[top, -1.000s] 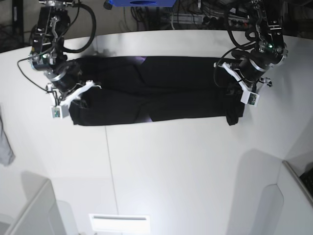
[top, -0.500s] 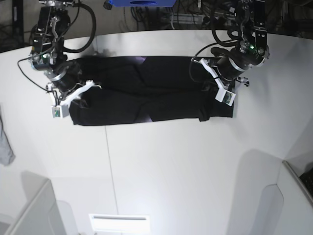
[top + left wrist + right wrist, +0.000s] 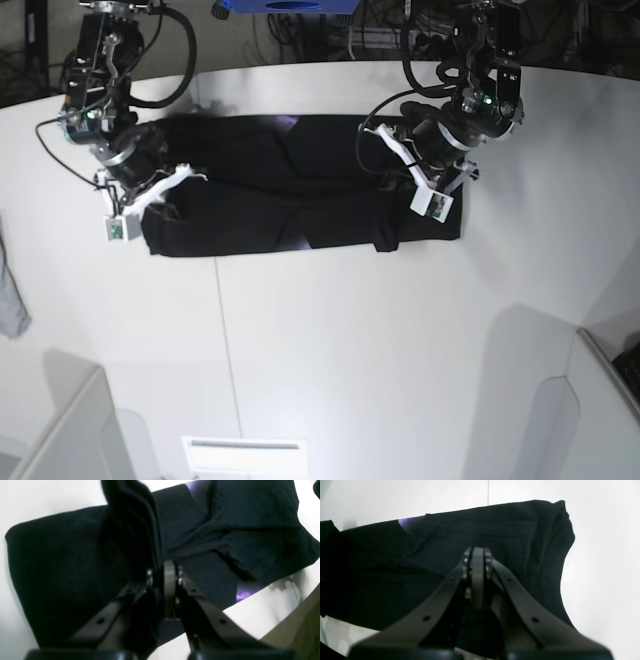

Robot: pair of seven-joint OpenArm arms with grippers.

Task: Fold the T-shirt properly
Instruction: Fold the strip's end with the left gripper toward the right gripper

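— Where did we find the T-shirt (image 3: 290,190)?

— It lay as a long black band across the far part of the white worktop (image 3: 330,340), running side to side between our two arms. A small purple patch showed at its near edge in the left wrist view.

— And our left pincer (image 3: 162,580)?

— We had it pinched tight on a raised fold of the T-shirt; the black cloth stood up between the jaws and rose past the tips. In the base view that end of the shirt was doubled over onto the band, with a hem hanging down at the near edge.

— What of our right pincer (image 3: 477,557)?

— Its jaws were pressed fully together, tips over the other end of the shirt. We could not tell whether any cloth was caught between them.

— Anything else on the worktop?

— A grey cloth scrap (image 3: 10,290) lay at the edge, well apart from the shirt.
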